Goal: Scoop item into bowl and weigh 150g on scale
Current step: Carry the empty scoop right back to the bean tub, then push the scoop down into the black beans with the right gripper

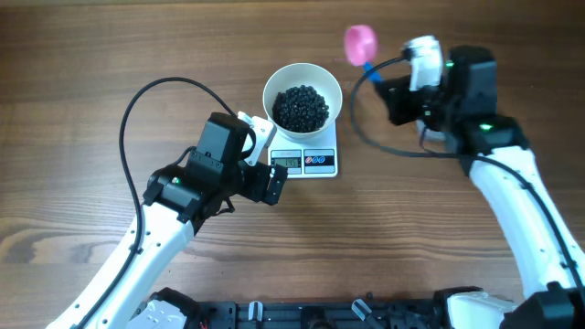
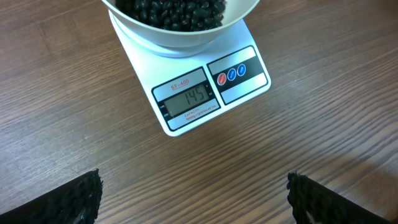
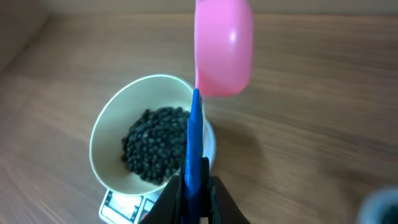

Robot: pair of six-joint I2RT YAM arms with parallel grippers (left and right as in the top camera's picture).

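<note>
Black beans [image 1: 302, 107] are lying in a loose heap inside the white bowl [image 1: 271, 87]. The bowl is sitting on the far part of the white scale [image 1: 322, 146], covering most of its platform. The scale itself is resting on the wooden table [image 1: 91, 55]. Its near strip is showing clear of the bowl, with the grey display [image 2: 189, 99] reading 145 and the round buttons [image 2: 231, 74] beside it.

The left gripper [image 1: 270, 157] is hovering just beside the scale's display end, on the near-left side, apart from both scale and bowl. Its jaws are standing spread wide with nothing between them. In the left wrist view its two black fingers [image 2: 74, 200] are sitting at the bottom corners of the frame, with the scale lying ahead of the gap and bare wood in between.

The right gripper [image 1: 388, 82] is hanging to the right of the bowl, its jaws pressed together on the blue handle [image 3: 194, 143] of a pink scoop [image 3: 224, 46]. The scoop's head is raised at the bowl's far-right side, outside the rim and not touching it. In the right wrist view the handle is crossing in front of the bowl's right edge, and the beans are lying below and to the left of the scoop. Whether the scoop is carrying anything I cannot tell.
</note>
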